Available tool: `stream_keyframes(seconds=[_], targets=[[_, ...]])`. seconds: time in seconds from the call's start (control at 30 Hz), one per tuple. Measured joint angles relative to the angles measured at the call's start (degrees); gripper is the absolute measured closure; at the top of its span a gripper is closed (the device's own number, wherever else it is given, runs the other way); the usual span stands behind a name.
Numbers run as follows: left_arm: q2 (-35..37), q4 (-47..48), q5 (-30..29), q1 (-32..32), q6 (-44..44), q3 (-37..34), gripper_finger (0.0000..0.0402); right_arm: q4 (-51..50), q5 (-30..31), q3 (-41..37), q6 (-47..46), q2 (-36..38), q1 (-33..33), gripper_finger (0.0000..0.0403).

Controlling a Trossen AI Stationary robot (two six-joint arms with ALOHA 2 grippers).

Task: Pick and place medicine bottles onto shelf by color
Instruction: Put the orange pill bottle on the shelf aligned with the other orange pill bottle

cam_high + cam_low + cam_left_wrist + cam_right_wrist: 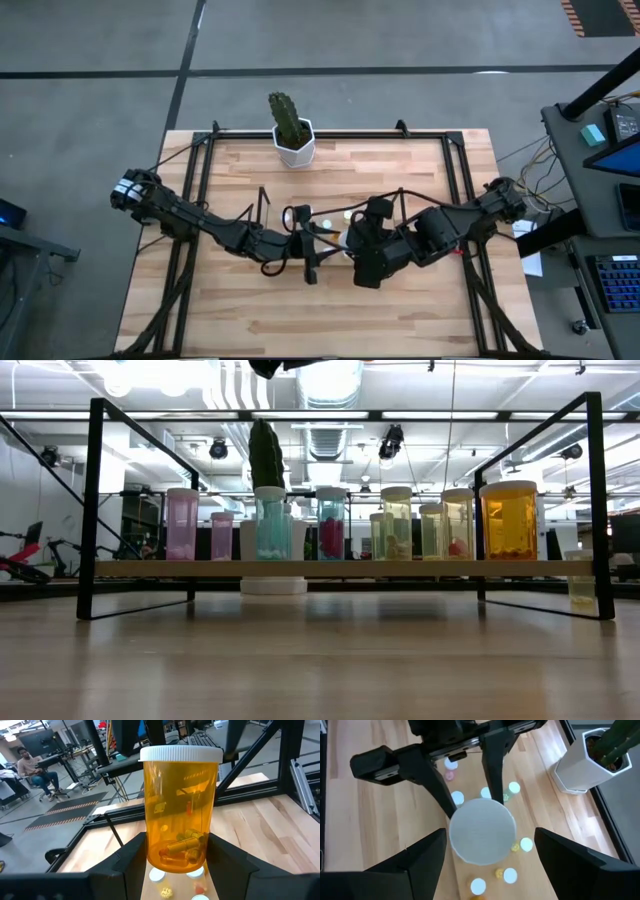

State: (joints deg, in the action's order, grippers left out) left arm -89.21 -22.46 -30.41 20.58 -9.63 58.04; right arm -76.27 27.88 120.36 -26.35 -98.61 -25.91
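Left gripper (175, 862) is being kept closed on a large orange translucent plastic bottle with a white round cap (181, 810); its two dark fingers (127, 857) are pressing the lower body from both sides, so the bottle is being held upright above the shelf. Seen from above, this gripper (312, 245) is hanging about at the table's centre. Right gripper (482, 852) is being held directly over the same bottle, with its jaws standing wide apart on both sides of the white cap (482, 830) and not touching it. It appears that a handover is being prepared, or that the bottle is being steadied before it is set down; which of the two cannot be told.

Low shelf with a thin dark wire frame and a light wooden base (340, 568) is being filled near the table's centre. In the low view, pink bottles (182, 523) are standing at the 9 o'clock end, then two bluish ones (270, 525), pale greenish ones (397, 523), and an orange bottle (510, 520) at the 3 o'clock end. One small pale bottle (582, 582) is standing on the table outside the frame.

A white hexagonal pot with a green cactus (293, 140) is standing at 12 o'clock, well apart from both arms. The small white caps under the held bottle are leaving little free room, so these neighbours could be knocked.
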Motion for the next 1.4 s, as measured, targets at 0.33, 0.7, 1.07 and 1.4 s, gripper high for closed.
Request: stream_keyframes(seconds=[0.33,0.7,1.07,1.4], targets=[[0.00,-1.55,0.01,0.00,-0.05,0.13,0.0238,1.95,0.13,-0.33,1.67,-0.22,0.98,0.0120],[0.00,-2.21,-0.07,-0.02,0.00,0.13,0.0237,1.88,-0.17,-0.33,2.93,-0.22,1.42,0.0196],[0.13,-2.93,0.36,0.03,1.76,0.10,0.0182,1.25,-3.24,-0.31,3.17,-0.20,2.34,0.0207],[3.48,5.36,0.29,0.15,1.74,-0.35,0.0143,-6.26,-9.06,3.09,5.08,-0.18,5.53,0.0207]])
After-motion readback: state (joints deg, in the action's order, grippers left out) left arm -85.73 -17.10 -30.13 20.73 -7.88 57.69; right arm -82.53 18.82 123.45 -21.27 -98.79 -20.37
